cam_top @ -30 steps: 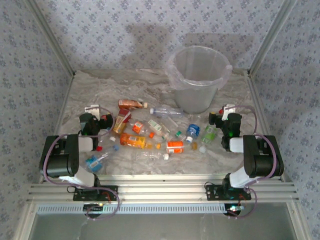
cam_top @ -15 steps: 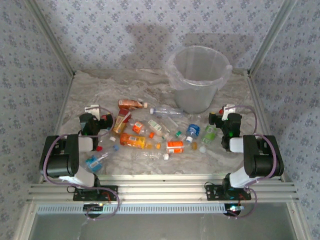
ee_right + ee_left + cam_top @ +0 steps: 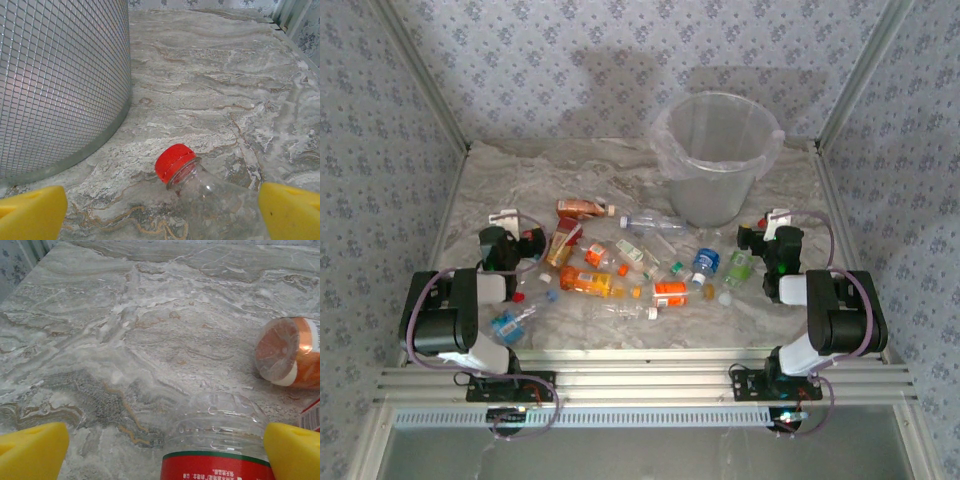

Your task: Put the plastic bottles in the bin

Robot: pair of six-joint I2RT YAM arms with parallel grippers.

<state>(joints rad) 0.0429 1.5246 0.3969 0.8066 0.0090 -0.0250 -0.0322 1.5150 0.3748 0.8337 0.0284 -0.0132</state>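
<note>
Several plastic bottles lie scattered across the middle of the marble table, clear or orange-filled. The bin, a large wire-mesh bucket with a bag liner, stands behind them to the right. My left gripper hangs low at the pile's left edge, open. Its yellow fingertips stand on either side of the base of a clear red-labelled bottle without touching it. My right gripper is open near the bin's foot. A clear bottle with a red cap lies between its fingertips, apart from both.
An orange-filled bottle lies just ahead and right of my left gripper. The bin wall rises close on the left of my right gripper. A blue-labelled bottle lies beside the left arm. Metal frame rails edge the table.
</note>
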